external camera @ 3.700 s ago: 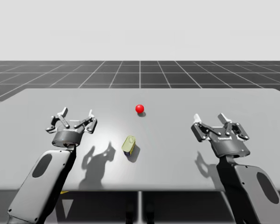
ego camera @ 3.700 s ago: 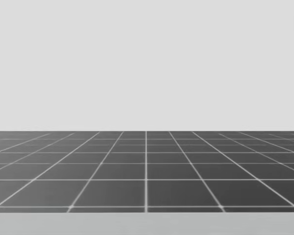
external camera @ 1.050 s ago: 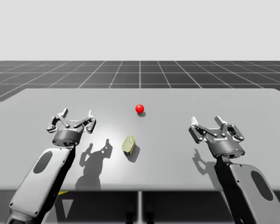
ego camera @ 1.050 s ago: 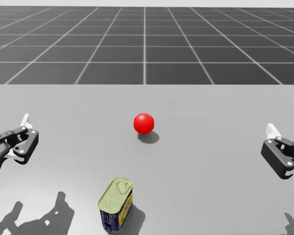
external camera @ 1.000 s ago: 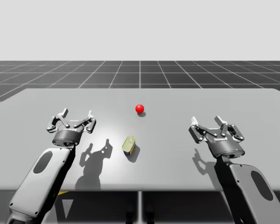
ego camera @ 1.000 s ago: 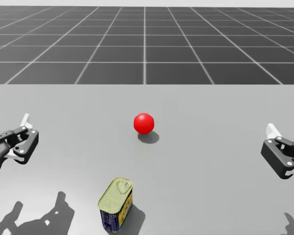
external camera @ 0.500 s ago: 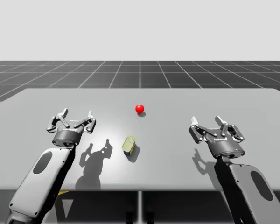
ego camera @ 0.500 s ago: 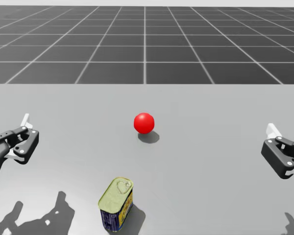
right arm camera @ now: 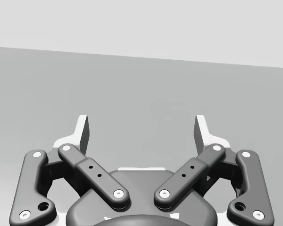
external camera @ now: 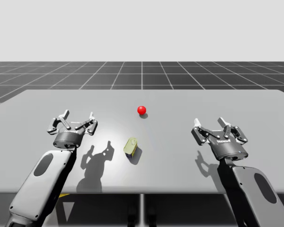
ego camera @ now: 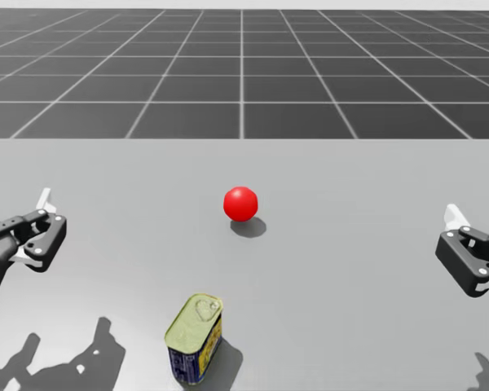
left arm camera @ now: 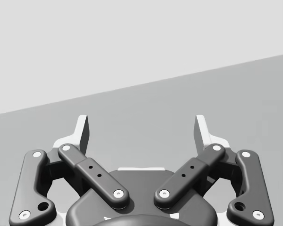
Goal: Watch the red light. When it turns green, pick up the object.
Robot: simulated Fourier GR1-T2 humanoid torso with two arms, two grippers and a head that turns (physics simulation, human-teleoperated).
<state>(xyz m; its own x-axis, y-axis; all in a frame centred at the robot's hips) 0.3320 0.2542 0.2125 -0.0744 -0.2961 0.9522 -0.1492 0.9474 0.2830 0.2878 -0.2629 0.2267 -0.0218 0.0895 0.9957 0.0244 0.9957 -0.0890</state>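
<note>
Dark-grey and empty, my left gripper (external camera: 77, 117) and my right gripper (external camera: 209, 124) both hover with fingers spread wide over the tabletop (external camera: 236, 101), one toward its left edge and one toward its right, each well apart from the can. Between them, nearer the near edge, stands the oblong blue can (external camera: 130, 146) with its yellow-green lid shut, so its contents are hidden. Beyond it, toward the far edge, sits the round light (external camera: 141, 110), red.
</note>
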